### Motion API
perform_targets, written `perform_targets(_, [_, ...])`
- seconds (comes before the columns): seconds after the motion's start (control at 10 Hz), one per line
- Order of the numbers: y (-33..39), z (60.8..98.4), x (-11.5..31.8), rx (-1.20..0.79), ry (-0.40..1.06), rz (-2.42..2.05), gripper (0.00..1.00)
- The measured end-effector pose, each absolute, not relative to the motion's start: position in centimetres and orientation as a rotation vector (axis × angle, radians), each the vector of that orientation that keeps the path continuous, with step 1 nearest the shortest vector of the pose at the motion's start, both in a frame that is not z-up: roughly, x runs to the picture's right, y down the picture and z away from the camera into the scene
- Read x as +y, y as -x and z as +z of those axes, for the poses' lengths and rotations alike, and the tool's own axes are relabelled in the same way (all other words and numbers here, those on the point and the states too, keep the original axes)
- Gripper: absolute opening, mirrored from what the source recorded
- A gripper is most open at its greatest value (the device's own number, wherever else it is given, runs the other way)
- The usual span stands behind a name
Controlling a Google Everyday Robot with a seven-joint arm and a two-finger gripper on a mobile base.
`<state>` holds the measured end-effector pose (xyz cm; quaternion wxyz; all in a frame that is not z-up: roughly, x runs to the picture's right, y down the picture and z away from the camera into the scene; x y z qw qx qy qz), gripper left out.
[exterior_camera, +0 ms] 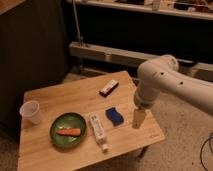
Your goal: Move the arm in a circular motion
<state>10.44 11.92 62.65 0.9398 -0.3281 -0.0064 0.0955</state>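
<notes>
Over table's (60,97) rt edge — claw (138,119) hangs directly below arm (165,82).

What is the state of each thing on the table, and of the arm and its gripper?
arm: bent, reaching over the table from the right.
gripper: pointing down above the table, right of the sponge.
cup: upright, near the left edge.
plate: flat, holding orange food.
tube: lying flat beside the plate.
sponge: lying flat.
snack bar: lying flat, wrapped.
</notes>
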Motion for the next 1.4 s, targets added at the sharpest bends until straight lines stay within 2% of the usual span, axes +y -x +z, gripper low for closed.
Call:
perform_targets(0.4, [1.6, 59.8, 16.7, -0.038, 0.682, -0.004, 0.8])
perform_targets(0.7, [10.2, 59.5, 17.0, -0.088, 0.679, -0.135, 0.8])
perform_targets(1.0, [17.1, 61.2, 13.7, -0.112, 0.661, -0.219, 0.8])
perform_targets(1.4, [21.1, 66.6, 6.0, -0.075, 0.67, -0.197, 0.8])
